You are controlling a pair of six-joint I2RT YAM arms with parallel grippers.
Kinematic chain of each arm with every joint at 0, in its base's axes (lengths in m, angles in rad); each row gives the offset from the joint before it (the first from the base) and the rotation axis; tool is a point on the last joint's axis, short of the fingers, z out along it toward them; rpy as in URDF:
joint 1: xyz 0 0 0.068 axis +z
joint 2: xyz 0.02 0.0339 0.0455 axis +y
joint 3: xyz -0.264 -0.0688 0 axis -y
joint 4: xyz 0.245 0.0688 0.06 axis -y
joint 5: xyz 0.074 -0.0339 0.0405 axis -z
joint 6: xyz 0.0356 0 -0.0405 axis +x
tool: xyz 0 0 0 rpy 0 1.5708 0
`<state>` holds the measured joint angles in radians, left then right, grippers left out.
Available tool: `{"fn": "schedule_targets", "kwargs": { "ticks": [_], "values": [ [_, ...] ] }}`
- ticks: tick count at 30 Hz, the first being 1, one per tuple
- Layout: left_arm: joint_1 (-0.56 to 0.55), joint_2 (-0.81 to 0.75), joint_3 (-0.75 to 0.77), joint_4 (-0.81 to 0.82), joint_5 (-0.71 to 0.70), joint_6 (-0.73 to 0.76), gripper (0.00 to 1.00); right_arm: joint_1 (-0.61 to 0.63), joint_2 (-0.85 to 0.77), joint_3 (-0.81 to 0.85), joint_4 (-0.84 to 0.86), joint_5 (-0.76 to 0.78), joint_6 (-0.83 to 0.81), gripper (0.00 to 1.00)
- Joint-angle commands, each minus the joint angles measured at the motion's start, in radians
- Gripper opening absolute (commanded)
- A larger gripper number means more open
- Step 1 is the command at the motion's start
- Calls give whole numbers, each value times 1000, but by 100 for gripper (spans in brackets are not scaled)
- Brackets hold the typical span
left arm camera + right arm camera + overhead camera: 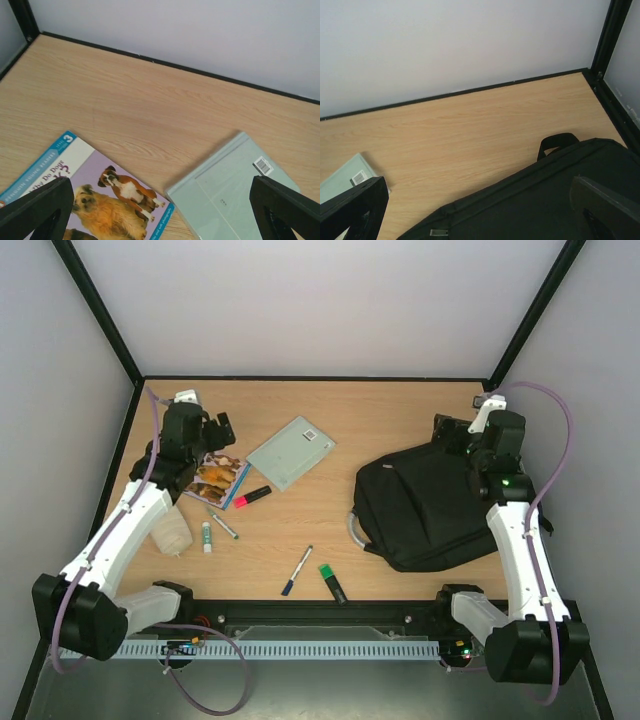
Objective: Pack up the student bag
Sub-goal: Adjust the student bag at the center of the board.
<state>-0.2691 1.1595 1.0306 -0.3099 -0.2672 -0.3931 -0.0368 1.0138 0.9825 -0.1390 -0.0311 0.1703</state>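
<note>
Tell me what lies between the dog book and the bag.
Top view: the pale green folder and a red marker lie between book and bag; beyond them, bare tabletop.

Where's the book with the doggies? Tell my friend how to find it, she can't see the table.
Start at the big black backpack on the right side of the table, then go left past the pale grey-green notebook. The dog book lies flat just beyond it, near the left edge. It's the only thing with a colourful cover showing brown dogs.
</note>
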Motion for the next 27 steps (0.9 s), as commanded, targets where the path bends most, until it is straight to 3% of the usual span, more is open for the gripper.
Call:
{"fn": "schedule_targets", "kwargs": {
  "ticks": [1,8,11,13,17,23,27],
  "values": [
    [8,18,-24,78,124,22,99,9,23,-12,-68,-63,-85,100],
    [-7,-48,-69,170,133,70,99,11,103,33,-233,-109,-212,100],
    [-8,-89,-117,229,-21,35,99,5,122,49,-309,-130,-268,99],
    [2,-96,-128,155,-183,-179,99,2,129,60,-368,-142,-311,100],
    [41,-96,-152,200,-76,-161,99,-1,114,61,-434,-138,-380,99],
    [13,-42,-167,256,47,-115,99,-73,143,49,-529,-143,-473,99],
    [-3,50,-137,246,240,-127,92,-171,175,49,-587,-181,-547,98]
  ]
}}
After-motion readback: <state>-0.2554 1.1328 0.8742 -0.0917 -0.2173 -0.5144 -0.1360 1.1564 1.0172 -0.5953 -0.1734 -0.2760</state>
